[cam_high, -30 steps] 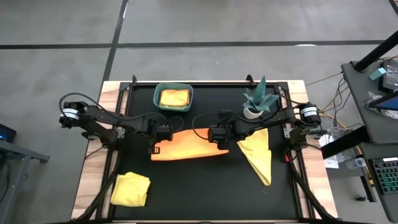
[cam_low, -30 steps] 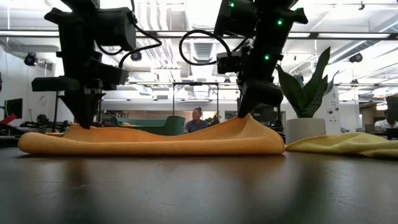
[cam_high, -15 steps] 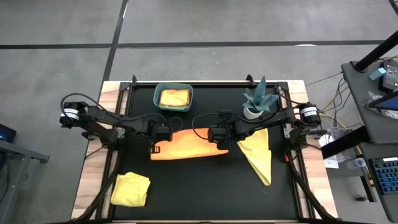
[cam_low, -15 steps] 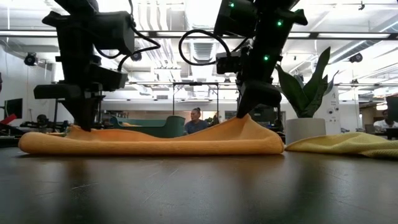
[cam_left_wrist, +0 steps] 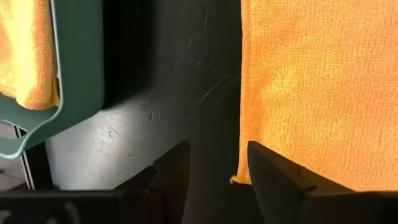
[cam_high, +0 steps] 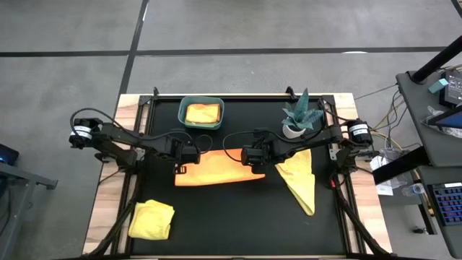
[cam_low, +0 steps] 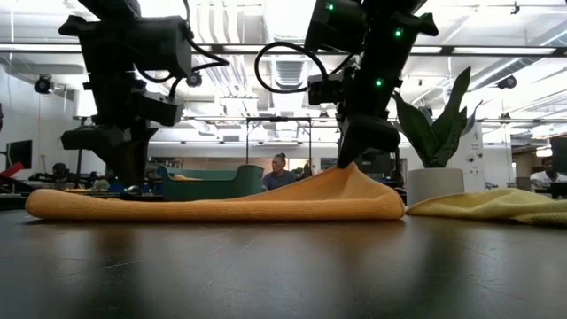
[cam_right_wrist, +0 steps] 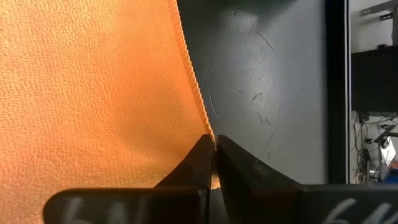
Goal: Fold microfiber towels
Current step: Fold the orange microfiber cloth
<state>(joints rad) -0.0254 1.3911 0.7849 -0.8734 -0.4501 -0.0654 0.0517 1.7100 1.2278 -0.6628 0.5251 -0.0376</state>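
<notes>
A folded orange towel (cam_high: 216, 168) lies across the middle of the black mat. My left gripper (cam_left_wrist: 217, 149) stands open over the towel's left end (cam_low: 53, 204). One of its fingers is over bare mat and the other (cam_left_wrist: 273, 177) is over the towel's corner (cam_left_wrist: 238, 179). My right gripper (cam_right_wrist: 212, 142) is shut on the towel's right end, which rises to a peak (cam_low: 353, 175) in the low view. Both grippers point steeply down. My left gripper's one finger stands over the towel's corner; whether it touches the cloth I cannot tell. My right gripper pinches the towel's hemmed edge (cam_right_wrist: 204, 124) at the right end between its two fingers, slanting down from above. That end is lifted into a small peak; the rest lies flat on the mat.
A teal bin (cam_high: 185, 119) at the far side holds a yellow-orange towel (cam_high: 203, 113). A potted plant (cam_high: 299, 119) stands far right. A yellow towel (cam_high: 299, 180) lies spread at the right, and another yellow towel (cam_high: 151, 219) lies bunched near the front left corner.
My left gripper has opened and let go of the orange towel's left end, tipping a little as it did. The small bump of cloth it held has sunk flat onto the mat. The right end stays lifted in my right gripper.
</notes>
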